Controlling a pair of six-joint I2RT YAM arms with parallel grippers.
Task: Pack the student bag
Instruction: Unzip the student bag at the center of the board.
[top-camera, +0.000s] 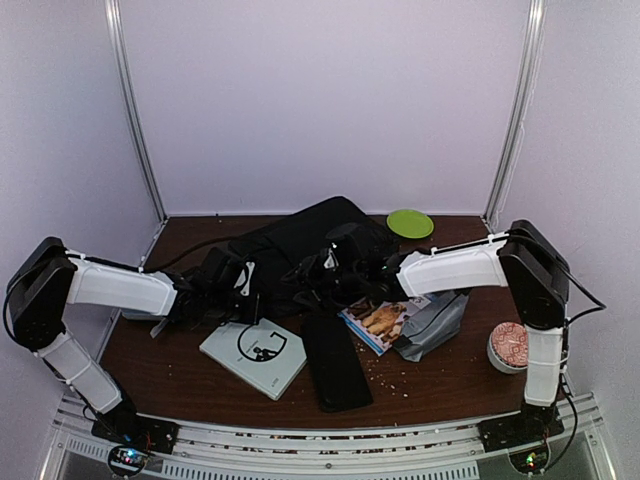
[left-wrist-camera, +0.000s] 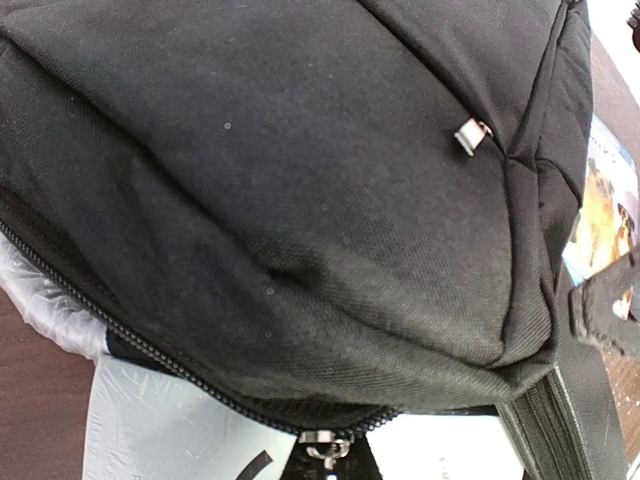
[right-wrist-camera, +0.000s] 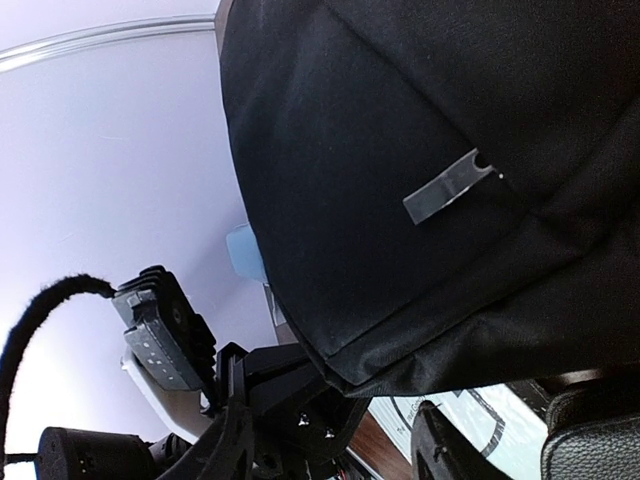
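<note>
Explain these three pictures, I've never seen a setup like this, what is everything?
Two white robot arms are bolted to the table. The wide picture comes from a camera above and behind them. The two close-ups come from cameras on their wrists, both filled by the student bag. The left gripper and right gripper are at the bag; whether they grip it cannot be told. Around it lie a white book, a slim black case, a picture book, a grey pouch, a green plate and a patterned bowl.
</note>
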